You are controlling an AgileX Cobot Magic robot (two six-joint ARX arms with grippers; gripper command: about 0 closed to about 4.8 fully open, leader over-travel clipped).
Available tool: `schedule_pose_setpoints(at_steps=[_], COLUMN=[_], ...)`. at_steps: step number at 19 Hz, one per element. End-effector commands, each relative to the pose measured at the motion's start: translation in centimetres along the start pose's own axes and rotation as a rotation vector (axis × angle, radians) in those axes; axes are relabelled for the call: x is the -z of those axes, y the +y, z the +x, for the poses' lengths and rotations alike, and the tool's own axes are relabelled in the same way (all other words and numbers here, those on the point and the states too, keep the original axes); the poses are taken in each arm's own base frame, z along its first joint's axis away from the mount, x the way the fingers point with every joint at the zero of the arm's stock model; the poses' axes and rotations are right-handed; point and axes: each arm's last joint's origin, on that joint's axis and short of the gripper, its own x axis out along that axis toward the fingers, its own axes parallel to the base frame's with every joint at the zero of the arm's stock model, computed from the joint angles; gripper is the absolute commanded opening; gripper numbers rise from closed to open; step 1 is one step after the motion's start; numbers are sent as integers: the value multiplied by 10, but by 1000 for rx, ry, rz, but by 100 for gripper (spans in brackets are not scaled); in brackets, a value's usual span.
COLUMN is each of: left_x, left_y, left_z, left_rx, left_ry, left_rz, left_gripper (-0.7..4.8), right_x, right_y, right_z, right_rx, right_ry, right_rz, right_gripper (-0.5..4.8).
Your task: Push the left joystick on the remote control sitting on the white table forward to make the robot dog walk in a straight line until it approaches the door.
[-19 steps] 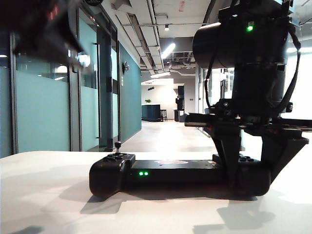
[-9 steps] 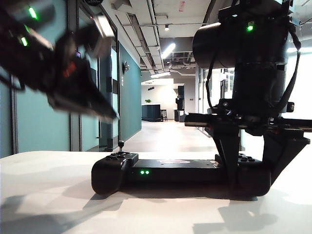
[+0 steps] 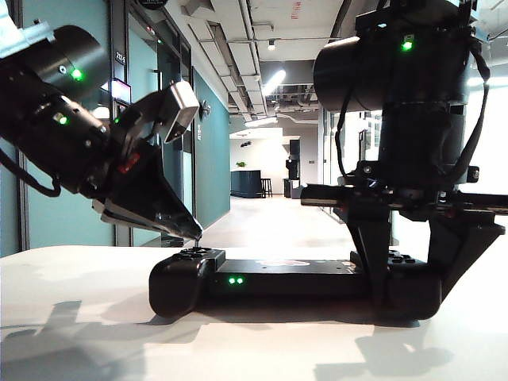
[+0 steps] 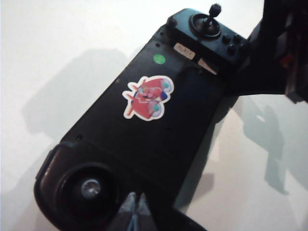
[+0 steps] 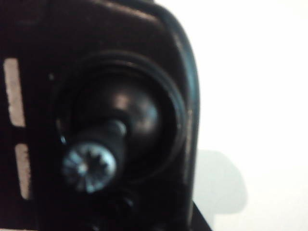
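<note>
- Setting: white table point(image 3: 79, 317) up front, behind it a long office corridor point(image 3: 270, 210) with teal glass walls point(image 3: 67, 182) and ceiling strip lights.
- left gripper point(image 4: 136, 214): jaws pinched together, tips meeting in a point, nothing between them.
- In the left wrist view that point sits just beside the round well of the left joystick point(image 4: 90, 188). In the exterior view it is level with the knob. Can't tell if it actually touches.
- The left arm slants down from the upper left of the exterior view, over the left lobe of the remote control point(image 3: 286, 278).
- right gripper point(image 3: 409, 298): jaws partway apart, clamped across the remote's right lobe, one finger on either side, pointing straight down.
- The right wrist view is close and blurred. It shows the right joystick point(image 5: 91, 166) standing in its well. Only a bit of one finger in that view.
- The remote lies flat on the table, about mid-table, long side to the exterior camera, two green LEDs point(image 3: 233, 281) lit on the front beside the left lobe.
- Red cartoon sticker point(image 4: 147, 98) on the flat middle bar, small green dot sticker point(image 4: 159, 59) nearer the right lobe.
</note>
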Motion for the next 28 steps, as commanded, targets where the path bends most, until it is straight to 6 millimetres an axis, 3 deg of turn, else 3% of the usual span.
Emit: schedule_pose_setpoints(at_steps=[1,28], left_x=[-1,-5], left_y=[3,14], left_z=[4,14], left_rx=[0,-47], left_ry=[-19,-85], left_rz=[20,49], left_gripper=[-5,-5], right_x=[1,1], right_y=[-1,-1], right_z=[0,0], right_rx=[3,3], right_ry=[15,15], right_rz=[8,-4], right_gripper=[112,111])
